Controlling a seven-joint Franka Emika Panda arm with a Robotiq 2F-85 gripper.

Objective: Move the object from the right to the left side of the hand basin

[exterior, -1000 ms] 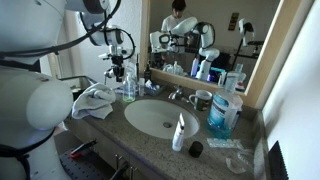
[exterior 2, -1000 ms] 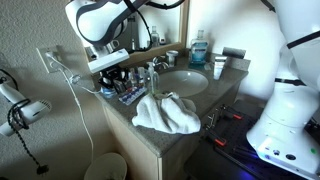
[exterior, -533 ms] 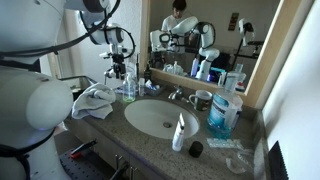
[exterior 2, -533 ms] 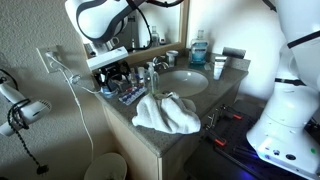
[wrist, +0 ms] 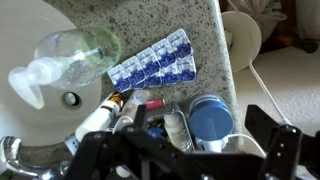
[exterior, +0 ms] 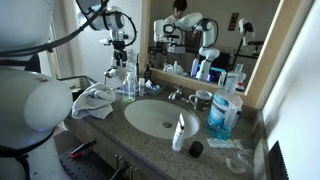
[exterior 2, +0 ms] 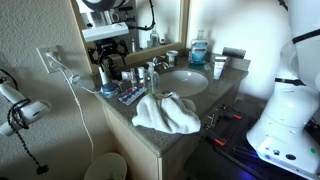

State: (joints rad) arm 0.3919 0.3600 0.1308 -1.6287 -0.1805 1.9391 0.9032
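Directly below the lens in the wrist view, the claw [wrist: 185,152] hangs open and empty, its dark fingers spread wide. Off to its side stands what we take for the task's thing, a clear pump bottle [wrist: 72,58] part filled with pale liquid, on the bench [wrist: 190,20] at the rim of the basin [wrist: 20,25].

We judge it light and fairly stiff, but smooth, round and tall enough to tip. The body below the pump neck looks the safest hold.

The wrist view shows how crowded it is: a blue blister pack [wrist: 150,62] just beside the bottle, and a blue-lidded jar [wrist: 210,120] and tubes near. In an exterior view we see instead that the claw is well above the bottle, with a blue mouthwash bottle [exterior: 220,115] across the basin. Another exterior view shows a white towel [exterior 2: 165,110] draped at the bench's front.
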